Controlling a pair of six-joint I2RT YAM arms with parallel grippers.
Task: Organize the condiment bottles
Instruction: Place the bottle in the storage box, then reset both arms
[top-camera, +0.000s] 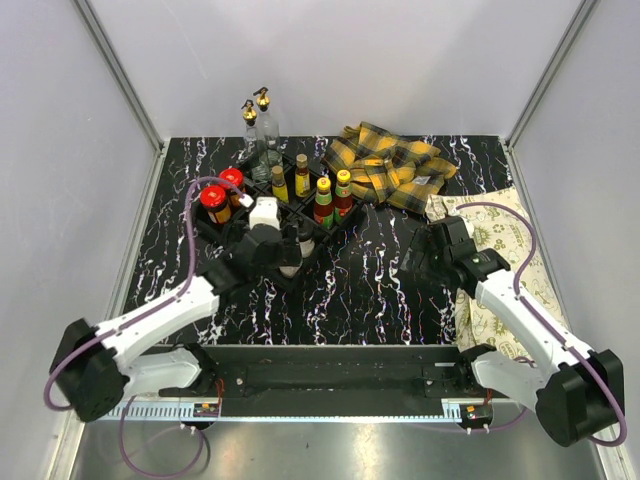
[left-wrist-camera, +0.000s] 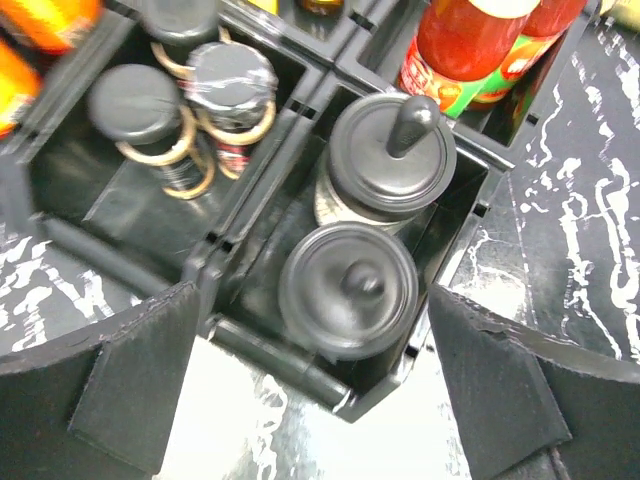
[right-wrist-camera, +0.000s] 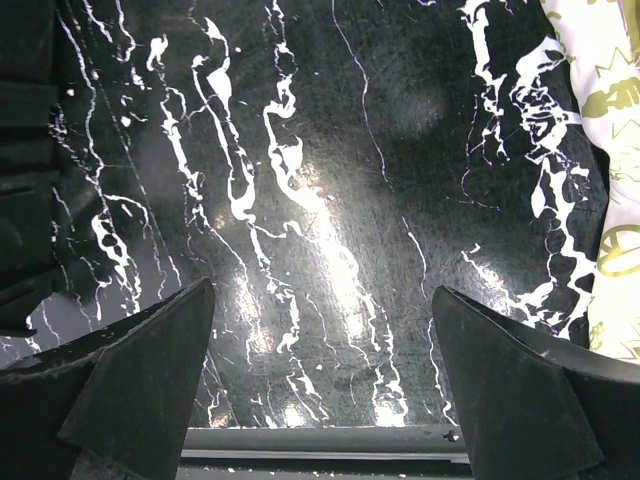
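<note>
Counter: black, white-veined, enclosed by pale grey walls; plaid cloth at back, cream printed cloth at right. Condiment bottles stand in a black divided tray, back left. Left gripper hangs wide open, empty, above two black-capped shakers in the tray's near compartment; right gripper is wide open, empty, over bare counter.

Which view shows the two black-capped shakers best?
Left wrist: both black-capped shakers sit large in one tray compartment. Top external shows them small, partly hidden by the left gripper. Right wrist shows neither.
</note>
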